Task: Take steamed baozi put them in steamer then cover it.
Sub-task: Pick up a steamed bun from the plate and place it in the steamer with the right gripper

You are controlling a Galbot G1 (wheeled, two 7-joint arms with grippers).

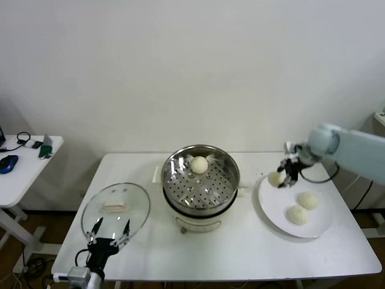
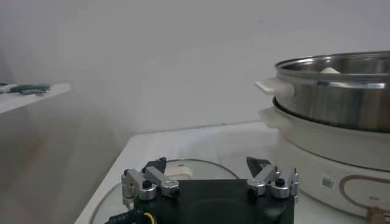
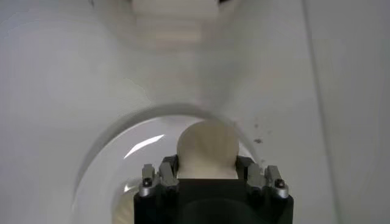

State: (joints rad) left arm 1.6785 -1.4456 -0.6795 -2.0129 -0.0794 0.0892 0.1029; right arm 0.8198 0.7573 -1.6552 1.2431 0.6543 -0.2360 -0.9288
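Note:
The steel steamer (image 1: 200, 180) stands mid-table on its cream base, with one baozi (image 1: 199, 164) on the perforated tray at the back. My right gripper (image 1: 280, 177) is shut on another baozi (image 3: 206, 149) at the left edge of the white plate (image 1: 274, 208), the bun squeezed between both fingers. Two more baozi (image 1: 308, 200) (image 1: 298, 215) lie on the plate. The glass lid (image 1: 115, 206) rests flat on the table left of the steamer. My left gripper (image 2: 207, 171) hangs open just in front of the lid, holding nothing.
A small side table (image 1: 24, 162) with a blue mouse and small items stands at the far left. The steamer's side (image 2: 332, 115) rises close to the left gripper. The table's front edge runs just below the lid and plate.

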